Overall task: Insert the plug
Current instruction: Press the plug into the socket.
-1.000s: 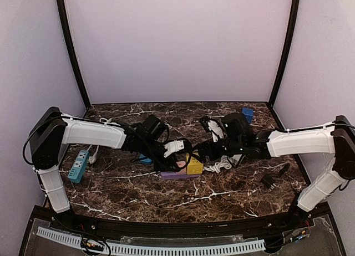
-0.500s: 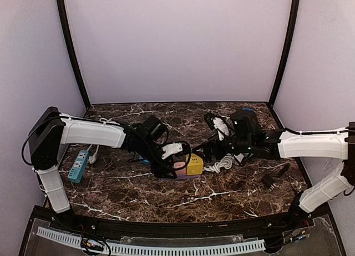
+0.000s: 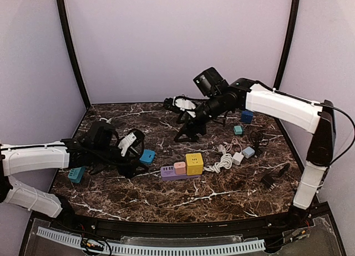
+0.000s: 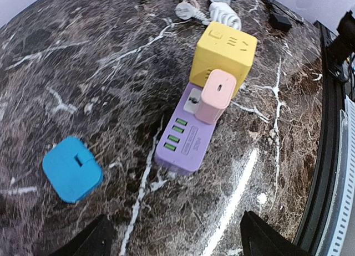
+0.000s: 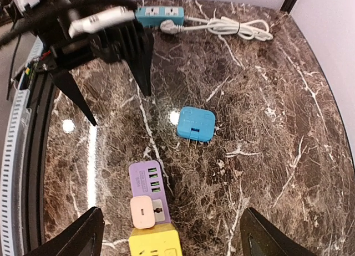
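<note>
The pink plug (image 4: 215,95) stands upright in a socket of the purple power strip (image 4: 186,139), right beside a yellow cube adapter (image 4: 222,54) at the strip's end. From above, the pink plug (image 3: 179,167) and the strip (image 3: 169,172) lie mid-table. My left gripper (image 3: 135,152) is open and empty, to the left of the strip; in its wrist view the left gripper (image 4: 175,245) has bare marble between its fingers. My right gripper (image 3: 187,135) hangs open, high above the table behind the strip. The right wrist view looks down past the open right gripper (image 5: 175,239) at the pink plug (image 5: 143,211) and the strip (image 5: 147,181).
A blue plug (image 3: 147,156) lies prongs out, left of the strip and close to the left gripper. A teal power strip (image 3: 76,174) sits at the far left. A coiled white cable (image 3: 222,163), small adapters (image 3: 248,152) and a black adapter (image 3: 270,180) lie to the right.
The left gripper opened, let go of the pink plug and drew back to the left. The right arm rose up and back, away from the strip.
</note>
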